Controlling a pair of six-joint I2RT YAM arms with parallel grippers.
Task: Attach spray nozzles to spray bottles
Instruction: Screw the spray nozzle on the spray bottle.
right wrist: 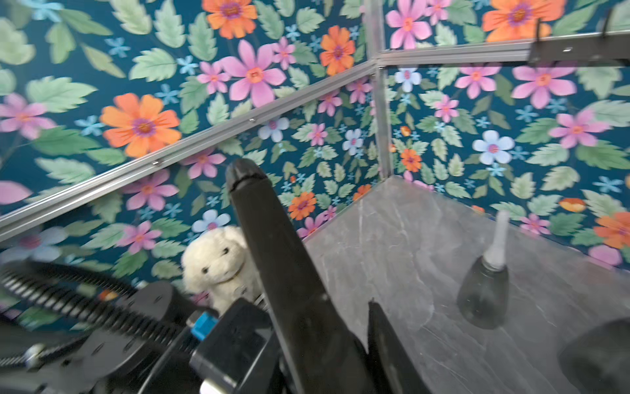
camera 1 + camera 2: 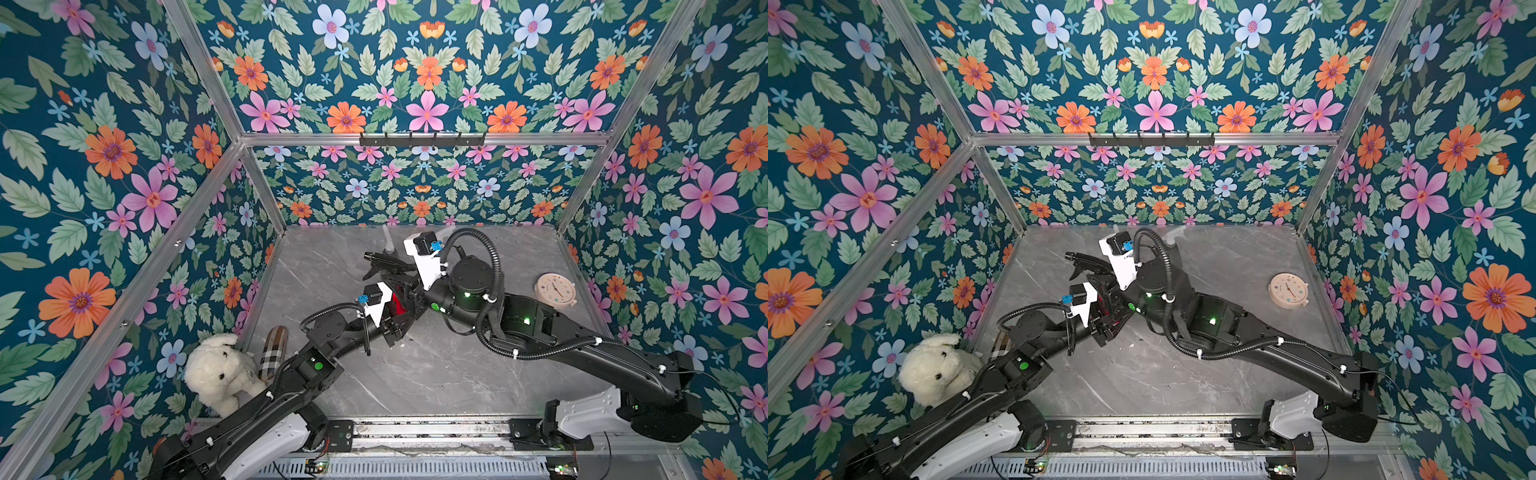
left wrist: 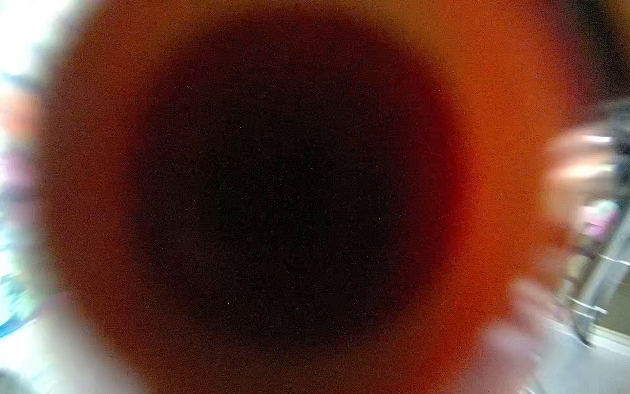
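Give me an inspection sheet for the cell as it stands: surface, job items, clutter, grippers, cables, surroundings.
Surface: grey veined marble table.
Job's things: red bottle in the left gripper; black nozzle at the right gripper, join hidden; smoky-grey bottle upright at the back, whitish piece in its neck.
Clutter: plush toy, plaid case, round clock.
Grippers: left gripper shut on red bottle; right gripper appears shut on black nozzle.
Cables: black corrugated conduit looped along both arms.
Surroundings: floral walls, hook rail.

The black trigger nozzle (image 2: 383, 263) hangs tilted above the counter (image 2: 436, 374), just beside the raised red metallic bottle (image 2: 398, 302). A smoky-grey pear-shaped bottle (image 1: 483, 293) stands upright behind them, with a whitish nozzle (image 1: 498, 238) on its neck.
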